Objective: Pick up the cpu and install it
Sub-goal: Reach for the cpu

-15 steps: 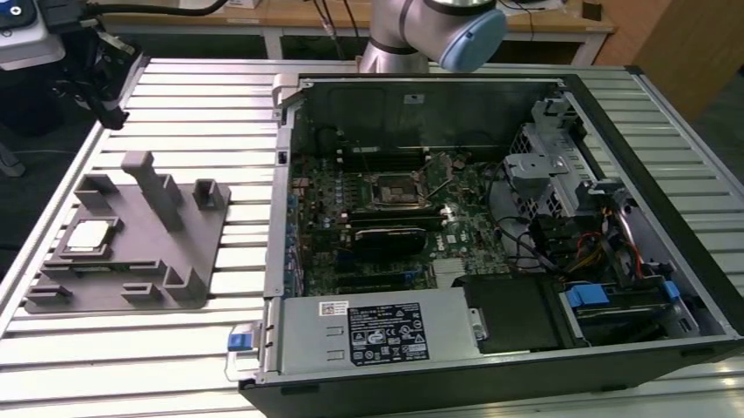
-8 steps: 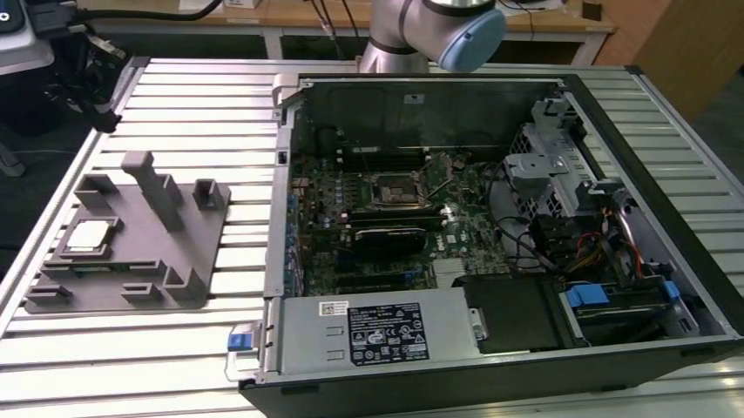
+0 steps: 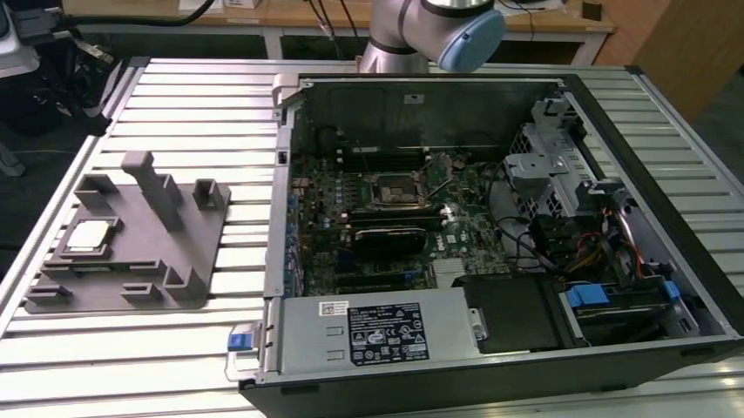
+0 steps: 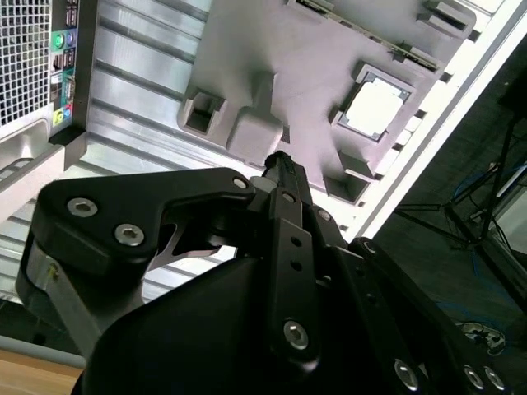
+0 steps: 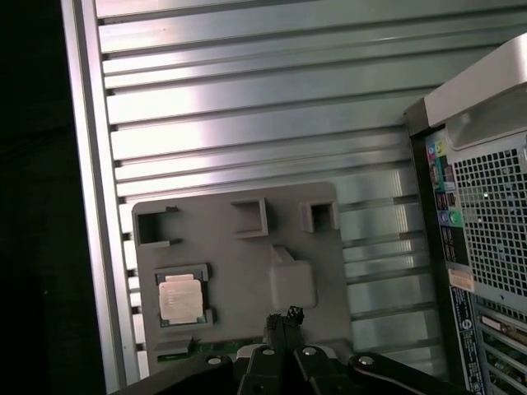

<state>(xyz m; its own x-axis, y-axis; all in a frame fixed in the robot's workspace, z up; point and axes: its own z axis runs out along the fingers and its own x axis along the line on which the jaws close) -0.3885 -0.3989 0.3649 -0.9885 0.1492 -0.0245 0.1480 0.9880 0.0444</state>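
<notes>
Status: cpu [image 3: 91,237] sits flat in its square pocket on the grey fixture block [image 3: 152,261], metal top up, at the exterior view's left. Not picked yet. In both wrist views it is seated in the pocket [image 4: 375,107] [image 5: 181,298].

Gripper [image 4: 278,160] hangs above the block, nearest the tall post, apart from the cpu. Fingertips are pinched together with nothing between them; the first wrist view [image 5: 284,317] shows the same.

Writing: power supply [image 3: 384,335] carries a black sticker dense with print, and a small white sticker [image 3: 419,98] sits on the case's far inner wall. I see another sticker [image 5: 461,280] on the case rear, below the coloured ports [image 5: 445,189].

Computer case [image 3: 651,113] lies open on its side, to the exterior view's right of the block. The black-framed socket [image 3: 395,190] is exposed on the board.

Surface: slatted aluminium table [image 3: 174,96], bright glare on the ribs. The arm [image 3: 430,30] stands at its far edge. Behind it I see a wood-topped bench [image 3: 302,13] with cables.
</notes>
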